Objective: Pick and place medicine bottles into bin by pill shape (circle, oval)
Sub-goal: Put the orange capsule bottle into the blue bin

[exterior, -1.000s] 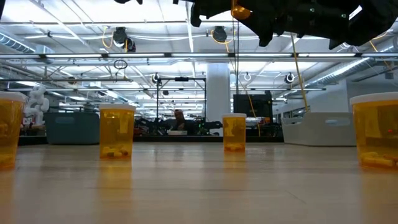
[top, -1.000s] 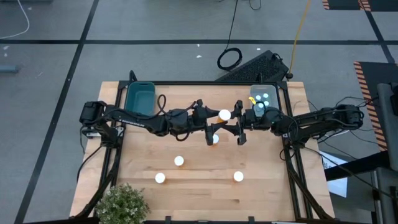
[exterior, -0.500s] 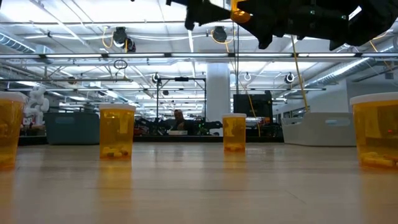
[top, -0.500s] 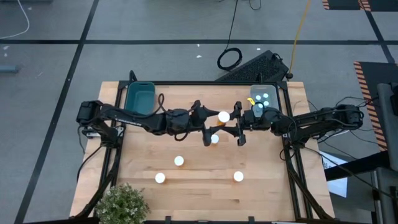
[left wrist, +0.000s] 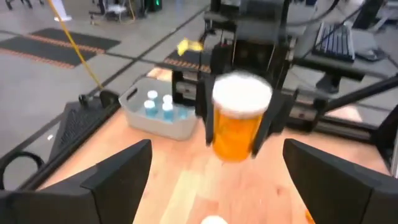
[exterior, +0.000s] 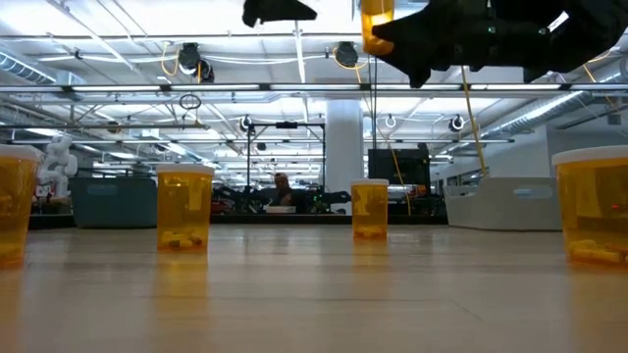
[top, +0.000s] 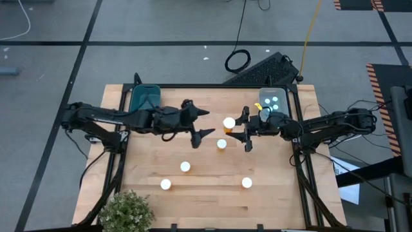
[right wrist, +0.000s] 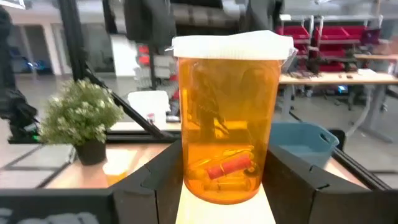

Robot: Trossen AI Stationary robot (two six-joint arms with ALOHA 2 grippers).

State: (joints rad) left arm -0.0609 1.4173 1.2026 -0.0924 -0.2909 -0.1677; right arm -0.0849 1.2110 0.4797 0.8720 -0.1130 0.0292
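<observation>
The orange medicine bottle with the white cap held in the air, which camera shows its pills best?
The right wrist view: the orange medicine bottle fills it, pills visible inside. The left wrist view blurs it; the high view shows mostly its cap; the low view clips it.

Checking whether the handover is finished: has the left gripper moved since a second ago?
Yes. In the high view the left gripper has pulled back toward the teal bin, away from the orange bottle, which the right gripper holds.

Wooden table: four bottles (plus plant).
</observation>
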